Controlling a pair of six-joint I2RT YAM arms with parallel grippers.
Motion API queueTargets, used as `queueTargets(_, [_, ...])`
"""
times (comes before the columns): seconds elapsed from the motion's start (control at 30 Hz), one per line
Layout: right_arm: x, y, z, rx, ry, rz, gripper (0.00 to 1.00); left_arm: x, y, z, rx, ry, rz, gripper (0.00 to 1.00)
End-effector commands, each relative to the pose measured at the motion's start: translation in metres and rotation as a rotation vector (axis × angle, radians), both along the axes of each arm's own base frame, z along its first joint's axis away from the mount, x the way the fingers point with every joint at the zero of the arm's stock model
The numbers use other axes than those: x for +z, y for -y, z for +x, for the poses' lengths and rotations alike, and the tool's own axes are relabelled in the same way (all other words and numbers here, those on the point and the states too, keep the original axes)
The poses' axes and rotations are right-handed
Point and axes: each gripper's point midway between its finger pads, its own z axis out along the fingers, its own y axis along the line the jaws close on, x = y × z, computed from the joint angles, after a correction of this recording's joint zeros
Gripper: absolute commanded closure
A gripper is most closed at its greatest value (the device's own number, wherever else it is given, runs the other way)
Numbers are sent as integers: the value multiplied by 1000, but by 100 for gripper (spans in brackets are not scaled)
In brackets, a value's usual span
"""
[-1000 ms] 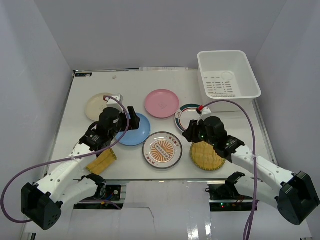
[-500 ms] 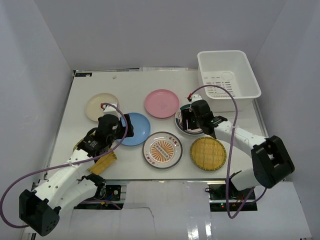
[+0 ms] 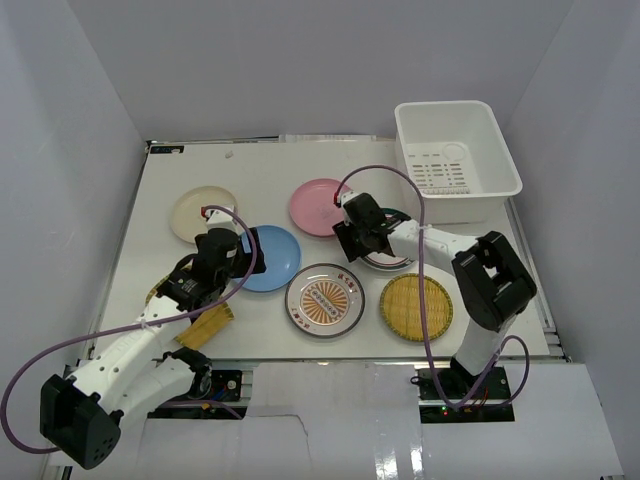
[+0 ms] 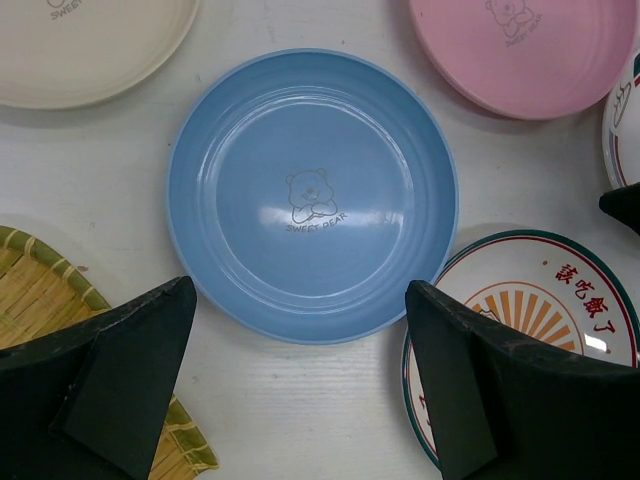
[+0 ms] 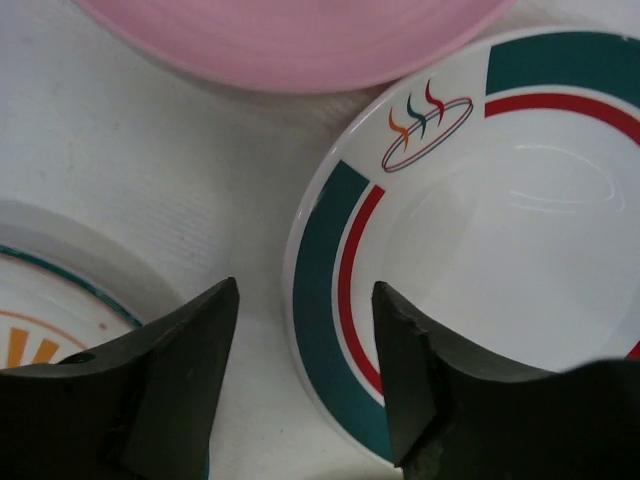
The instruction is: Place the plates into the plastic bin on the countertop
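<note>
In the top view the cream plate (image 3: 203, 212), pink plate (image 3: 320, 205), blue plate (image 3: 275, 260), striped-rim plate (image 3: 392, 256), orange-centred plate (image 3: 325, 300) and two yellow woven plates (image 3: 416, 307) (image 3: 205, 322) lie on the countertop (image 3: 260, 165). The plastic bin (image 3: 455, 160) stands at the back right, with no plate in it. My left gripper (image 3: 248, 246) is open over the blue plate's (image 4: 312, 195) near-left rim, empty (image 4: 300, 290). My right gripper (image 3: 347, 233) is open, its jaws astride the striped-rim plate's (image 5: 500, 200) left rim (image 5: 305, 290).
The pink plate (image 5: 290, 40) and orange-centred plate (image 5: 50, 310) lie close to the right gripper. The left arm partly covers one woven plate (image 4: 40, 290). The cream plate (image 4: 90, 45) lies just beyond the blue one. White walls enclose the countertop.
The right arm swung from the woven plate back and left to the striped-rim plate's left rim. The left gripper drew back slightly from the blue plate. No plate moved.
</note>
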Motion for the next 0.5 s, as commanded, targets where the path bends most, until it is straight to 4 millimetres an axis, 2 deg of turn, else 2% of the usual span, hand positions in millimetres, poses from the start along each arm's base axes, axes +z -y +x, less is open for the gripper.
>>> queueTargets(0.0, [-3,5,13,4,44,-127,41,8,-6,2,23,25,-6,4])
queueTargets(0.07, [-9,1,15,-3,58,-174,51,10,-8,2,29,34,-12,4])
queueTargets(0.13, [-17,3,15,38,66,-248,53,11,-7,2,28,40,-17,4])
queueTargets(0.17, [-18,1,17,40,79,-274,61,11,-7,2,25,39,-18,4])
queueTargets(0.23, [-20,-1,14,51,110,-341,70,14,-7,3,25,45,-26,4])
queueTargets(0.27, [-17,1,16,43,141,-376,78,14,-7,3,22,44,-27,4])
queueTargets(0.37, [-3,-16,6,77,218,-424,92,18,-6,4,17,56,-41,4])
queueTargets(0.47, [21,-25,-5,93,297,-462,92,22,-6,3,14,70,-51,4])
